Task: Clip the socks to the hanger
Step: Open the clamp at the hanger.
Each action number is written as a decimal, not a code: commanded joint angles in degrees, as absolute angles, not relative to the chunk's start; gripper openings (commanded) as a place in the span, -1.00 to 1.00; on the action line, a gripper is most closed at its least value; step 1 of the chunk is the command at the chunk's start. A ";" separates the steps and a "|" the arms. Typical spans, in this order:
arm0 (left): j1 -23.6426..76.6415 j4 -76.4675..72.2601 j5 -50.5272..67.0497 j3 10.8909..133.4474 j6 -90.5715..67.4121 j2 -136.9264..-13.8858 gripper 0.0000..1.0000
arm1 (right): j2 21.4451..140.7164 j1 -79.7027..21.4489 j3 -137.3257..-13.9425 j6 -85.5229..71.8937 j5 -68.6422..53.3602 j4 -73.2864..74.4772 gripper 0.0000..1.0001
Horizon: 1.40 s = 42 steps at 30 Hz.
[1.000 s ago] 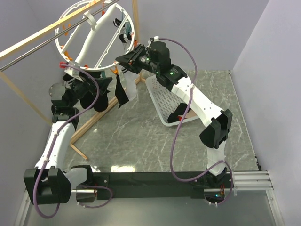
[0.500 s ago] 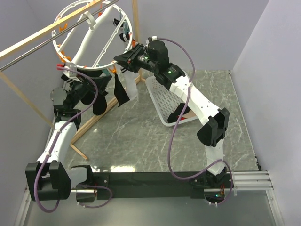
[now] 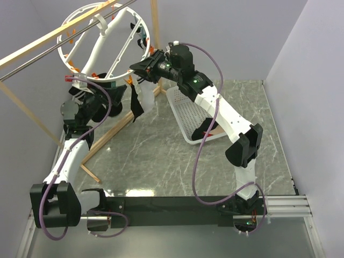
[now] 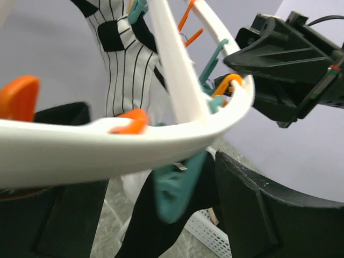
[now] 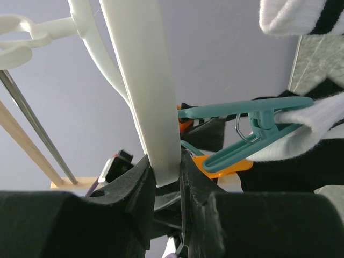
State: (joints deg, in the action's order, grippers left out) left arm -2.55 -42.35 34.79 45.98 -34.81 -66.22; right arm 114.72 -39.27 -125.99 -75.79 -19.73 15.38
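while the right arm steadies the ring, the clipping step looks to be in hand. nearest, the grey veined marble table is hard and slick, and a white mesh basket of stiff plastic sits on it. further in, the left gripper is at the lower rim of the hanger, jaws spread, with the smooth white rim crossing the gap. a limp black sock hangs below a glossy teal clip; i cannot tell whether the clip bites it. beyond, the right gripper is pinched tight on a flat white bar of that round, rigid ring, which hangs by a wooden rail. a second teal clip nips a fuzzy white sock. next, i judge, the left fingers must squeeze a clip open and feed a cuff in while the ring is kept from swinging.
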 commanded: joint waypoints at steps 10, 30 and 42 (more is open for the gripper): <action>-2.37 -49.92 39.37 47.81 -35.59 -67.67 0.55 | 114.00 -38.85 -130.69 -75.76 -24.87 11.25 -0.86; -2.37 -60.11 38.32 47.38 -41.48 -67.23 0.31 | 113.12 -37.53 -128.85 -75.59 -26.19 10.63 -0.87; -2.02 -63.55 39.81 48.78 -44.03 -69.35 -0.24 | 112.68 -37.44 -128.67 -75.23 -26.10 10.81 -0.87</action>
State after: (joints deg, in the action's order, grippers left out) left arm -2.55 -57.34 38.61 45.87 -43.86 -70.13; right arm 114.72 -37.23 -126.58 -77.67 -24.45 15.88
